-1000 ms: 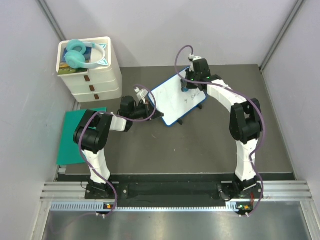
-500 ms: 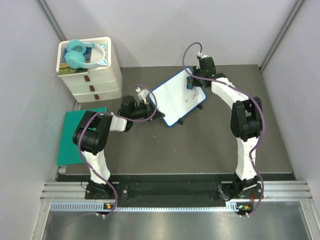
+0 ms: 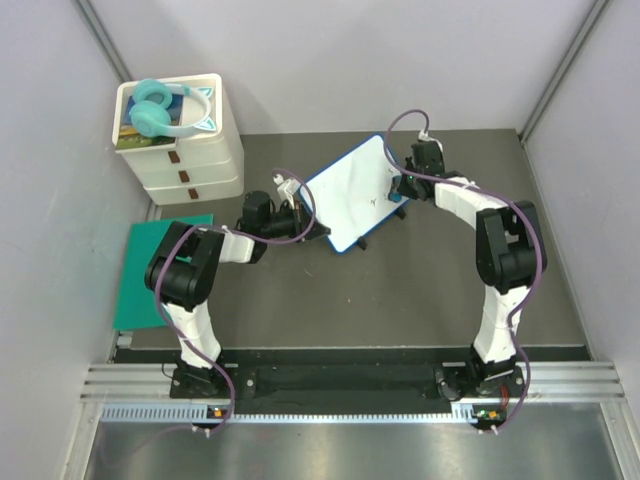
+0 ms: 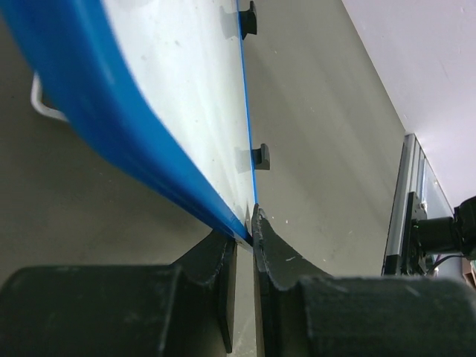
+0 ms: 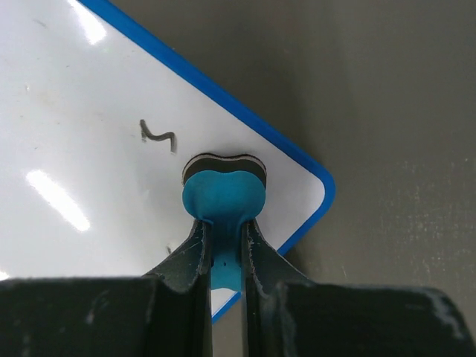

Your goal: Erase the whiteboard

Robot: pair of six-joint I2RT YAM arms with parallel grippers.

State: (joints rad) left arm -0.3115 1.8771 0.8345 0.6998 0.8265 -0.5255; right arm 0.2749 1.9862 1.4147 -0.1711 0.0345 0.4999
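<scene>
The whiteboard (image 3: 350,195), white with a thin blue rim, lies tilted at mid-table. My left gripper (image 3: 318,232) is shut on its near-left edge; the left wrist view shows the blue rim (image 4: 111,111) pinched between the fingers (image 4: 275,256). My right gripper (image 3: 400,187) is shut on a small blue eraser (image 5: 223,197) with a dark felt pad, pressed on the board near its right corner (image 5: 316,190). A short dark scribble (image 5: 158,135) remains just left of the eraser.
A white drawer unit (image 3: 185,150) with teal headphones (image 3: 160,108) on top stands at the back left. A green mat (image 3: 150,270) lies at the left edge. Grey walls close in the sides and back.
My right gripper has slid the eraser rightward across the board towards its right corner, and most of the writing there is gone. The board's right end has swung slightly. The left gripper has kept its hold.
</scene>
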